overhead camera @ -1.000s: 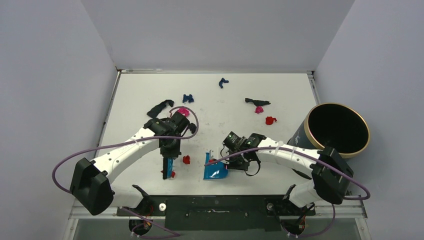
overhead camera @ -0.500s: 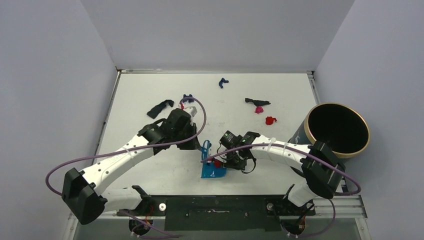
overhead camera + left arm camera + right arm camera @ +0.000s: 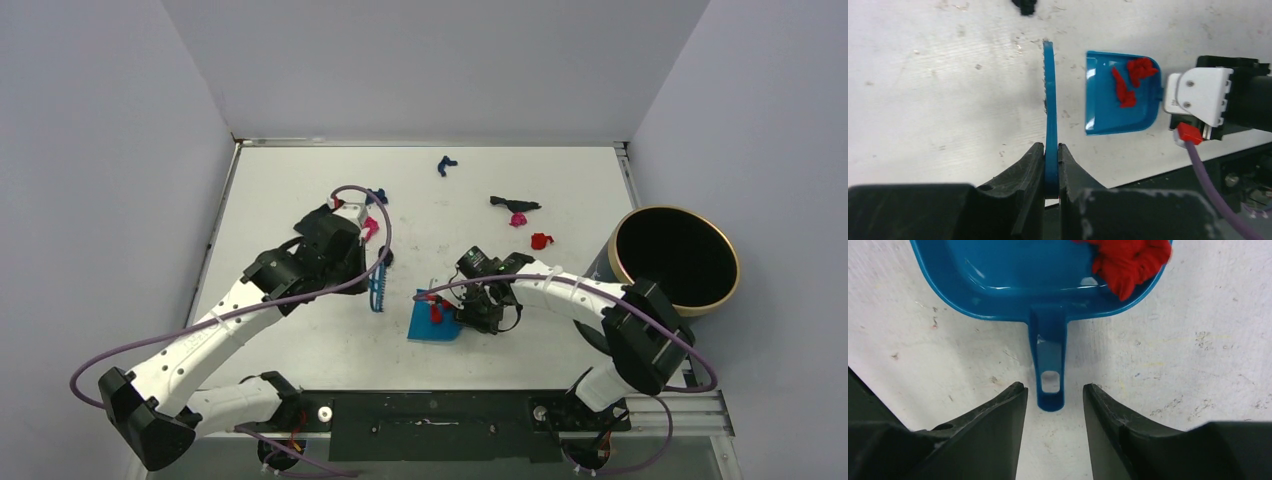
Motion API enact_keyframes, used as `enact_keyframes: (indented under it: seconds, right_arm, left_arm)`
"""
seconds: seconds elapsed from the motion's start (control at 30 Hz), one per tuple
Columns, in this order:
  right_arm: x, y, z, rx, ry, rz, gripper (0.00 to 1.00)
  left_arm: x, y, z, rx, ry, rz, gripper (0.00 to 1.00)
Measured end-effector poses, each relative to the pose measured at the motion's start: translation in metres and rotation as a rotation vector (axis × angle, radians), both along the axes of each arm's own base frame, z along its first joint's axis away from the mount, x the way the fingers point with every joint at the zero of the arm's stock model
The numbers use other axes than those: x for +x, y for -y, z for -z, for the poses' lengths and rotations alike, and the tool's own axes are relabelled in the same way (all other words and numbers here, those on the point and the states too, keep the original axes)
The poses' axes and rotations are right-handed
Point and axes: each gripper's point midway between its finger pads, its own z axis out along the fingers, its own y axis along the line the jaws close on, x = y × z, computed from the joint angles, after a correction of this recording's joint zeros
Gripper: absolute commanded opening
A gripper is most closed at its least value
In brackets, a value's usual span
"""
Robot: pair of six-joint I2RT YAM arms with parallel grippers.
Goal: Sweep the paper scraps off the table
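Observation:
My left gripper (image 3: pixel 372 270) is shut on the handle of the blue hand brush (image 3: pixel 377 297), which it holds on edge just left of the blue dustpan (image 3: pixel 440 330); the grip shows in the left wrist view (image 3: pixel 1051 152). Red paper scraps (image 3: pixel 1130 80) lie in the dustpan (image 3: pixel 1013 270). My right gripper (image 3: pixel 1054 390) is open, its fingers either side of the dustpan handle (image 3: pixel 1050 355) without touching it. More scraps lie on the table (image 3: pixel 290 330): dark blue (image 3: pixel 446 163), black (image 3: pixel 514 204), pink (image 3: pixel 518 219), red (image 3: pixel 541 240).
The round dark bin (image 3: pixel 673 258) with a gold rim stands at the right table edge. Pink (image 3: pixel 371 228) and dark blue (image 3: pixel 378 195) scraps lie by my left wrist, partly hidden by it. Grey walls close in the far and side edges.
My left arm swept the brush right to the dustpan, then drew back left. The two red scraps that lay left of the dustpan are now inside it.

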Motion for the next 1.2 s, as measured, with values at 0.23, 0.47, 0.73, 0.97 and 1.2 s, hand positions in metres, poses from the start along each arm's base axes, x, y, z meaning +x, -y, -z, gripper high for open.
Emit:
enact_keyframes:
  seconds: [0.23, 0.47, 0.73, 0.97, 1.2]
  right_arm:
    - [-0.002, 0.014, 0.01, 0.015, 0.001, 0.009, 0.64]
    - [0.007, 0.038, 0.011, 0.097, 0.014, 0.057, 0.65]
    - [0.009, 0.031, 0.007, 0.223, -0.035, 0.014, 0.64]
    - [-0.005, 0.019, 0.013, 0.252, -0.115, -0.018, 0.47]
    - [0.003, 0.016, 0.015, 0.238, -0.107, 0.031, 0.14]
  left_arm:
    - [0.021, -0.031, -0.001, 0.176, 0.028, -0.05, 0.0]
    - [0.031, -0.048, 0.006, 0.239, 0.019, -0.056, 0.0]
    - [0.066, -0.056, 0.012, 0.347, -0.023, -0.038, 0.0]
    - [0.107, -0.04, 0.011, 0.428, -0.037, 0.039, 0.0]
    - [0.142, -0.028, 0.005, 0.499, -0.015, 0.09, 0.0]
